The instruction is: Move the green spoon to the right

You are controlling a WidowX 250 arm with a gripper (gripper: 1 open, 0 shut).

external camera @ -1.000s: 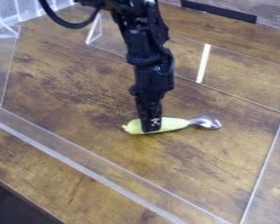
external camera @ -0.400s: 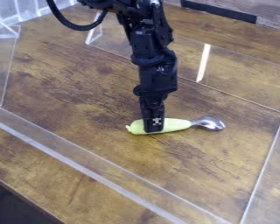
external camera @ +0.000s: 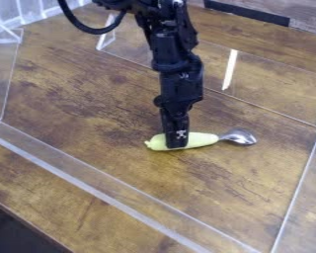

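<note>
- We see the gripper (external camera: 177, 136) pointing straight down, its jaws closed narrowly on the yellow-green handle of the green spoon (external camera: 197, 141).
- The spoon lies flat on the wooden table (external camera: 82, 89), directly beneath the gripper, silver bowl to the gripper's right.

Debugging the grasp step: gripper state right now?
Gripper: shut on the green spoon, clamped at its handle, pointing straight down over the wooden table.
</note>
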